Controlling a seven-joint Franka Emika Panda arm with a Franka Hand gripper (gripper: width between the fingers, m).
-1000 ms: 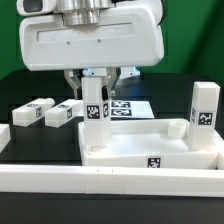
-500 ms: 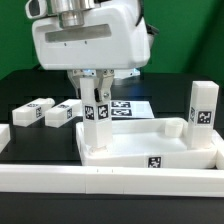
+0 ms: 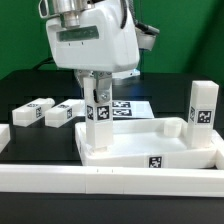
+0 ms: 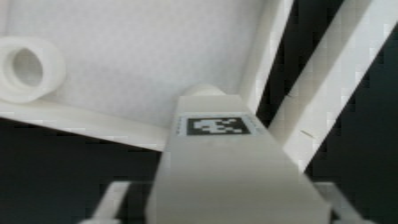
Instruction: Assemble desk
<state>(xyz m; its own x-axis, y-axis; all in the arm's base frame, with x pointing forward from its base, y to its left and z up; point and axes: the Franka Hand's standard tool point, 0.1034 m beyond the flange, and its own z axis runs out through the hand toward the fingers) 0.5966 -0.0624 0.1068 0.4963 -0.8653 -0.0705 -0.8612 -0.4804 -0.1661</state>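
- Noted claw [image 3: 97, 97] straddling an upright leg [image 3: 97, 128], one finger on each side.
- Cannot tell whether clamped on it or let go.
- Found that leg standing in the desk top [image 3: 150, 150], corner toward the exterior view's left.
- Logged second leg [image 3: 203, 108] upright at the other end.
- Spotted third leg [image 3: 33, 111] and fourth leg [image 3: 62, 113] lying flat, off the top.

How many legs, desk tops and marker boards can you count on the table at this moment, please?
Legs: 4 (two lying flat, two upright)
Desk top: 1
Marker board: 1
Total: 6
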